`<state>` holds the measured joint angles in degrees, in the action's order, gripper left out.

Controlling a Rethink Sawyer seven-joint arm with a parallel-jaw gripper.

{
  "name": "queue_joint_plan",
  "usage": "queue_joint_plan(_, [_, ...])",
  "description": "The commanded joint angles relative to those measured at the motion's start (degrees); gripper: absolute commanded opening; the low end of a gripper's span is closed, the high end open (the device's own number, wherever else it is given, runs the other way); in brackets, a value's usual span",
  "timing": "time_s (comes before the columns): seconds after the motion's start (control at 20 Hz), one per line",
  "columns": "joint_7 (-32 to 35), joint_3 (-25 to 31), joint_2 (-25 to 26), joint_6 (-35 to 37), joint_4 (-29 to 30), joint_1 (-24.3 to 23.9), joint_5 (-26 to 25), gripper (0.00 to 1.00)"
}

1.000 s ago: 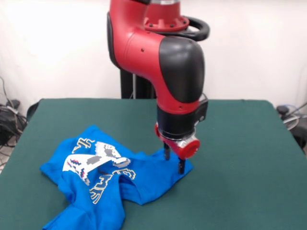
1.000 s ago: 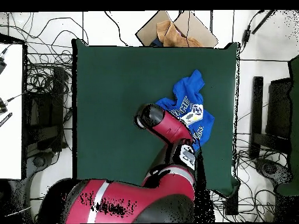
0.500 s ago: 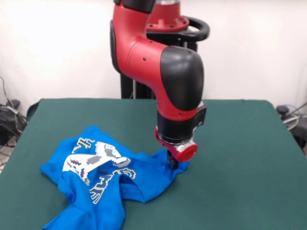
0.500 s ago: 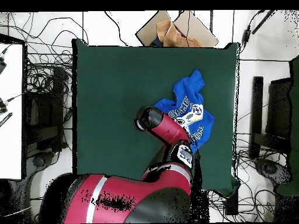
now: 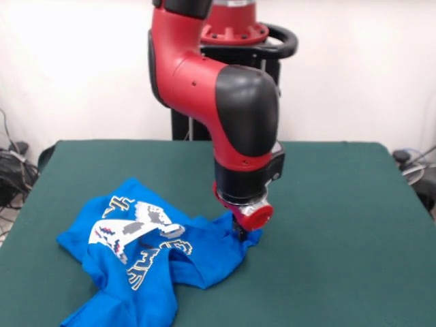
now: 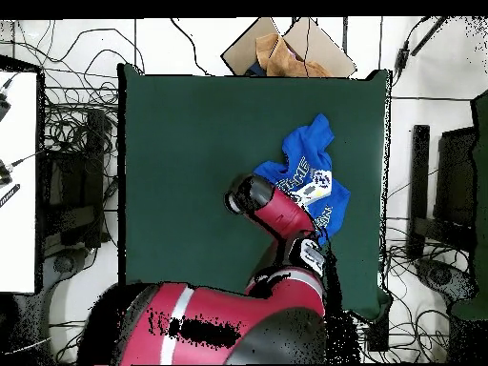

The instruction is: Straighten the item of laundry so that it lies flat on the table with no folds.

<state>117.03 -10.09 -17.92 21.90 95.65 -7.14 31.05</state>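
Observation:
The item of laundry (image 5: 146, 255), a bright blue T-shirt with a white pixel print, lies crumpled and folded on the left half of the green table (image 5: 340, 204). Its print faces up and one part trails off the front edge of the picture. My gripper (image 5: 240, 234) is down at the shirt's right-hand corner, shut on a pinch of the blue cloth, which bunches up around the fingertips. In the overhead view the shirt (image 6: 313, 172) lies toward the right side of the table (image 6: 191, 143), and the arm's red and black wrist (image 6: 257, 198) hides the gripper.
A cardboard box with brown cloth (image 6: 286, 52) sits past the table's top edge in the overhead view. Cables and black equipment (image 6: 424, 191) lie on the floor around the table. A white surface (image 6: 17, 181) stands to the left.
The gripper's fingers stood apart over the shirt's corner a second ago; they have since shut on it. The wrist has shifted slightly left, dragging that corner with it.

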Motion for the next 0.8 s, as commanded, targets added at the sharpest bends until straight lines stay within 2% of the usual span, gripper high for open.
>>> queue_joint_plan(0.05, [12.06, 10.97, -0.47, -10.99, 8.86, -4.45, 2.56, 0.00])
queue_joint_plan(0.2, [17.13, 17.87, -1.06, -17.43, 12.78, -4.10, 3.37, 0.00])
queue_joint_plan(0.35, [21.63, 20.05, -1.39, -20.23, 13.85, -1.17, 4.82, 0.00])
queue_joint_plan(0.55, [22.93, 24.15, -1.71, -22.32, 15.39, -0.93, 6.02, 0.00])
queue_joint_plan(0.8, [23.72, 25.16, -1.80, -22.73, 15.23, 1.68, 8.41, 0.00])
